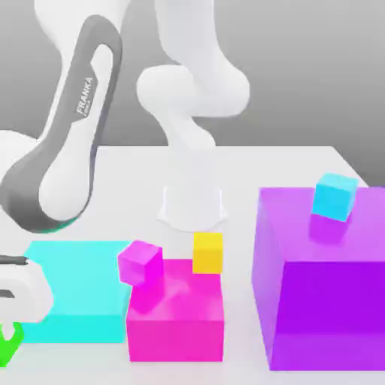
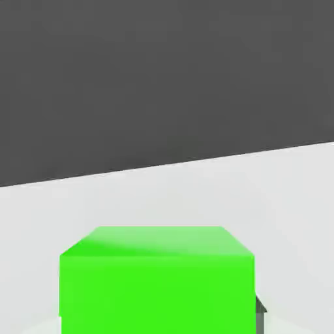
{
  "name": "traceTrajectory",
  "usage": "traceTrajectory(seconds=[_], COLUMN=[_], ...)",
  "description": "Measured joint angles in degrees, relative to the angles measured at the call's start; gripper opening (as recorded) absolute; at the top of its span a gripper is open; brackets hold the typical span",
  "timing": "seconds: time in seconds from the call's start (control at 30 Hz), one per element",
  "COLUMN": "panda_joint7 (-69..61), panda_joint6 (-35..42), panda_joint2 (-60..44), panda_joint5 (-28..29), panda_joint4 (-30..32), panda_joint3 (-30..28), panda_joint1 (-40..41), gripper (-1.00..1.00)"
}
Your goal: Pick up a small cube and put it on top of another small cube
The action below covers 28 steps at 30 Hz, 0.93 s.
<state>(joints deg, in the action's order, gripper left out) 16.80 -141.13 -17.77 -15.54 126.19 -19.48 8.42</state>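
Observation:
The small bright green cube (image 1: pixel 7 350) sits at the bottom edge of the exterior view's left, mostly hidden under my hand. My gripper (image 1: pixel 9 340) hangs over it, and the white hand above reaches in from the left edge. In the hand view the green cube (image 2: pixel 156 280) is close up above the white table, and one dark finger (image 2: pixel 261 314) lies against its side. The gripper appears shut on this cube. A small magenta cube (image 1: pixel 140 262) rests tilted on the corner of a big magenta block (image 1: pixel 177 319). A small yellow cube (image 1: pixel 208 252) stands on that block.
A flat cyan block (image 1: pixel 79 289) lies right beside my hand. A tall purple block (image 1: pixel 323 301) on the exterior view's right carries a small light-blue cube (image 1: pixel 334 197). The arm's white base (image 1: pixel 192 204) stands behind the blocks on the white table (image 1: pixel 278 167).

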Motion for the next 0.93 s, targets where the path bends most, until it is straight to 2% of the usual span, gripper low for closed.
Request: traceTrajectory(seconds=[0.33, 0.67, 0.83, 0.87, 0.93], panda_joint7=[23.2, 47.6, 49.4, 49.4, 49.4], panda_joint6=[4.3, 8.9, -0.7, -2.6, -2.6], panda_joint2=[21.2, 42.0, 36.7, 35.3, 35.3], panda_joint5=[8.7, 18.8, 19.4, 19.3, 19.3], panda_joint4=[15.1, 30.2, 34.4, 35.0, 35.0], panda_joint3=[1.5, 10.8, 11.6, 11.5, 11.5], panda_joint1=[-5.5, -2.2, -1.7, -1.7, -1.7], gripper=[-1.00, -1.00, -1.00, 1.00, 1.00])
